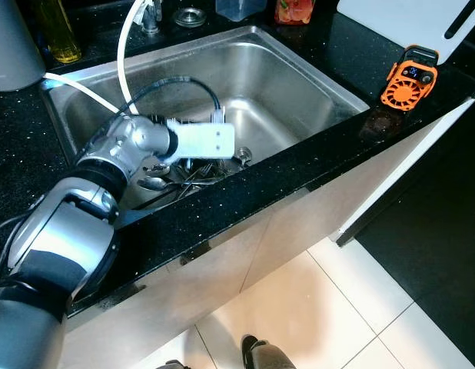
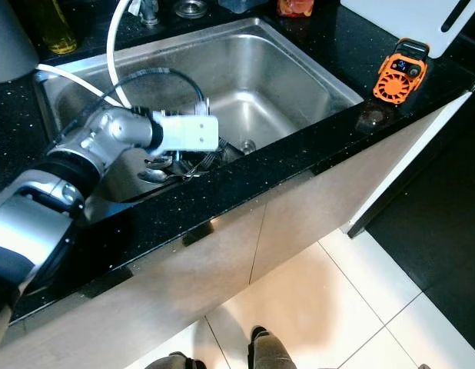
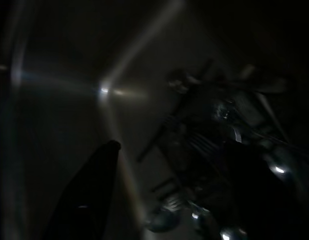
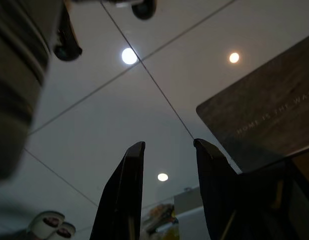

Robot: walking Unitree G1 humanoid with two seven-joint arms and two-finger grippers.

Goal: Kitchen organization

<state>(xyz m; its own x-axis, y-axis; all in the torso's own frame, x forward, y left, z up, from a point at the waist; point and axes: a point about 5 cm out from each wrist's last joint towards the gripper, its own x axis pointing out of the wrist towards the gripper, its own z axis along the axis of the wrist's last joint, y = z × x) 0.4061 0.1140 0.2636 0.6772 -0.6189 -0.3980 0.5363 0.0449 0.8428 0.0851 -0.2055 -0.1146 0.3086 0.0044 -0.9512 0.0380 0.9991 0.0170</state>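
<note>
in the steel sink (image 1: 299,84) set in the black desk (image 1: 314,165), the left gripper (image 3: 169,200), jaws spread, hangs over piled cutlery (image 2: 180,165) near the front wall, seemingly about to lower and pinch one piece.

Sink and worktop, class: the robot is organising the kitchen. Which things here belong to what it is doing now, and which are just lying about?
Part of the job:
- left gripper, reaching into the sink
- cutlery pile
- sink

Just lying about:
- orange gadget
- white cutting board
- oil bottle
- white hose
</note>
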